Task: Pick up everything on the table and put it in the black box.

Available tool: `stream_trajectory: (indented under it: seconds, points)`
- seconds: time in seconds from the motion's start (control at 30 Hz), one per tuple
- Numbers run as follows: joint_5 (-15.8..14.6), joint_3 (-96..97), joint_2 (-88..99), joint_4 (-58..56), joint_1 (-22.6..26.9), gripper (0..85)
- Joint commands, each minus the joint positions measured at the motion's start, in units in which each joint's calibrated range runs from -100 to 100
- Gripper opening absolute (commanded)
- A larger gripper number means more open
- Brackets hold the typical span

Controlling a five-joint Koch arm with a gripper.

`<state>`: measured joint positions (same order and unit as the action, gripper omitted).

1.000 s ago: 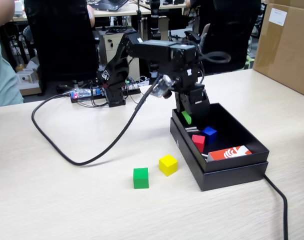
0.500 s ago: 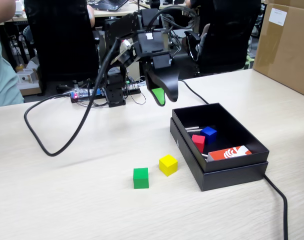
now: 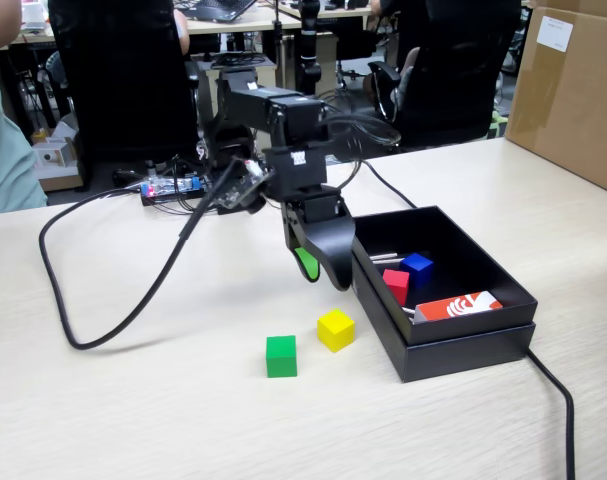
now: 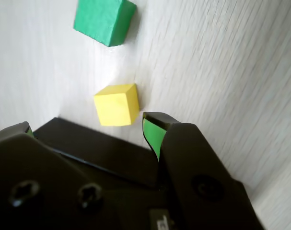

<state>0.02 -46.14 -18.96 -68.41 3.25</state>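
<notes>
Two cubes are left on the table (image 3: 133, 420), and the gripper (image 3: 318, 268) hangs above them with nothing in it, its jaws parted a moderate way. In the wrist view the gripper (image 4: 85, 127) shows one green-padded finger (image 4: 152, 136) to the right of the yellow cube (image 4: 116, 104) and the other only as a dark edge at the far left, so the cube lies roughly between and ahead of the tips, not touched. In the fixed view the tool is tilted downward, near the left wall of the black box (image 3: 463, 350) and above the table rather than on it. The yellow cube (image 3: 335, 329) sits just beside that wall, and the green cube (image 3: 281, 356) lies near it to the left, the two apart. Inside the box lie the blue cube (image 3: 417, 265) and the red cube (image 3: 396, 285), close together, with an orange-and-white card (image 3: 459, 305) at the near end and thin white sticks (image 3: 381, 257) behind. By this count the task looks about half done: two cubes boxed, two still to be lifted, the yellow one seeming the likelier next pick.
</notes>
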Motion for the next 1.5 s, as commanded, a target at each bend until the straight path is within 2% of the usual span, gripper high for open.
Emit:
stream_trajectory:
  seconds: [0.0,0.33,0.43,0.47,0.5,0.53,0.57,0.67,0.77,0.83,0.97,1.1,1.33,1.4,1.47]
  points:
    - [0.54,-7.8,-4.62,2.02,0.05,46.0]
    - [0.59,-11.34,-14.02,2.02,0.24,43.9]
    - [0.34,-11.34,-15.17,1.41,0.2,30.9]
    - [0.34,-11.34,-15.17,1.32,0.2,29.5]
    - [0.0,-11.34,-15.17,1.24,0.2,20.9]
    - [-0.29,-11.43,-14.71,1.24,0.1,6.6]
    - [-0.39,-11.43,-14.02,1.24,0.05,3.7]
    - [-0.63,-9.89,-7.83,1.24,-0.05,3.7]
    - [-0.59,-5.81,6.4,1.24,0.2,3.7]
    - [-0.59,-1.82,22.23,1.15,2.54,3.7]
    - [-1.17,0.63,27.4,1.15,6.35,3.7]
    - [-4.0,1.45,24.53,1.24,10.7,3.9]
    - [-6.11,-1.36,10.19,1.15,12.89,4.4]
    - [-6.35,-3.81,2.38,1.15,13.48,13.7]
    - [-6.4,-3.81,1.47,1.15,13.58,16.6]
